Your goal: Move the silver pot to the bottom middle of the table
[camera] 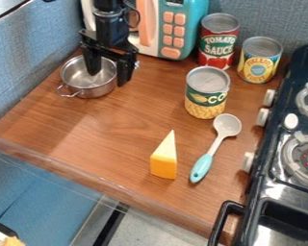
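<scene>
My gripper [108, 78] hangs over the silver pot [94, 91] at the upper left of the table. Its two fingers are apart, so it is open. The left finger reaches down inside the pot, and the right one is by the outside of the pot's right rim, with the rim between them. The pot stands upright, a small wire handle at its lower left; the gripper hides part of its rim and interior. The wooden table [111, 158] extends down to a front edge at the bottom of the view.
A toy microwave [173, 29] stands behind the gripper. Tomato [217, 41], pineapple [259, 60] and corn [207, 93] cans are at the upper right. A yellow wedge [164, 161] and a spoon [214, 148] lie at the lower centre, with the stove [278, 192] on the right.
</scene>
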{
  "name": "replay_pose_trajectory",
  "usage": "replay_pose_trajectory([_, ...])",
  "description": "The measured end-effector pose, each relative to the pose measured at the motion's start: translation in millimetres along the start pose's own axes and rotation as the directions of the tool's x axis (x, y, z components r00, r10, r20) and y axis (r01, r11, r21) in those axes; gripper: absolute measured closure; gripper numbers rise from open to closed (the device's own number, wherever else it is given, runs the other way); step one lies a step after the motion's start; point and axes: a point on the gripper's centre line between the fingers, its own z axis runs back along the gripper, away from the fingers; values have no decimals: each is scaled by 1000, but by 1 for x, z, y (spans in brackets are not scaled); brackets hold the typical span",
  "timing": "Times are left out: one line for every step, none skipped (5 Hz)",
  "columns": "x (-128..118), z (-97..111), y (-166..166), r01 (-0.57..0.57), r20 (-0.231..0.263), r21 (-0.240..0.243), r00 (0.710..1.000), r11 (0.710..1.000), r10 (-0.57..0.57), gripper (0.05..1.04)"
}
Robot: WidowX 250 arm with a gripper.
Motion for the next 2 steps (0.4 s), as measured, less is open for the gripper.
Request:
replay_pose_trajectory([11, -14, 6, -22, -12, 1, 1000, 1000, 22, 84])
replay_pose_trajectory([18, -36, 4, -27, -49, -12, 998, 1000, 27, 145])
